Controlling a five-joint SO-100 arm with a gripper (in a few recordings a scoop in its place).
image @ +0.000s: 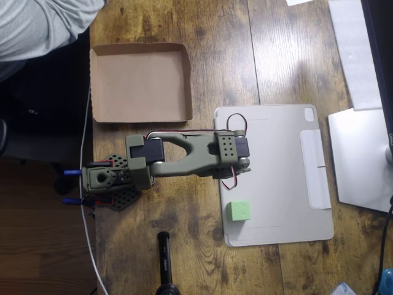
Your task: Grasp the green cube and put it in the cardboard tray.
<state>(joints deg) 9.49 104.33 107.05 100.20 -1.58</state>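
Observation:
The green cube [239, 210], small and pastel, rests on the lower left corner of a grey tablet-like pad [276, 166]. The cardboard tray [140, 83] lies flat on the wood at the upper left, with nothing inside it. Between them the olive-green arm [184, 153] is folded, reaching from its base [101, 179] at the table's left edge to a joint [232, 150] over the pad's left side. That joint is a short way above the cube in the picture. The gripper is tucked under the folded links, so its fingers are hidden.
A black cylinder [165, 261] stands at the bottom edge, left of the cube. A person's grey sleeve [43, 21] is at the top left. White sheets [359, 55] and a silver monitor stand fill the right side. The table's left edge [92, 246] drops to the floor.

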